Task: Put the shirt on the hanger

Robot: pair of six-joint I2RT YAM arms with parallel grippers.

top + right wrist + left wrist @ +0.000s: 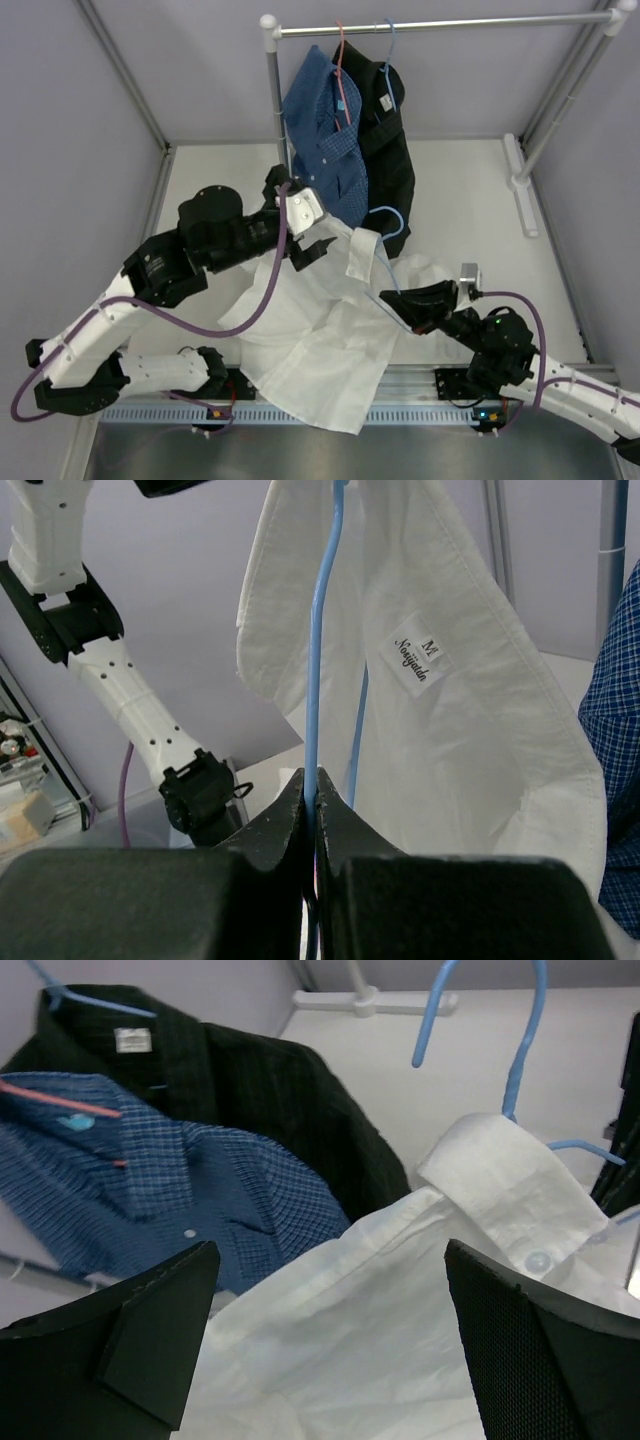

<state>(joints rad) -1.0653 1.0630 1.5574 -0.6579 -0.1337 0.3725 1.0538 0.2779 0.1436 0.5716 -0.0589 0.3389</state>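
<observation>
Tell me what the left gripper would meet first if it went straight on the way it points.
Most likely the shirt: its white fabric below the collar fills the space ahead of the open left gripper. Depth is unclear, but nothing shows nearer.

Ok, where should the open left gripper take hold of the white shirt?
Probably the collar, from above on the left gripper's side: its folded band stands up as a firm raised edge beside the hanger wire, while the shirt body hangs loose and thin. The right gripper pins the hanger.
</observation>
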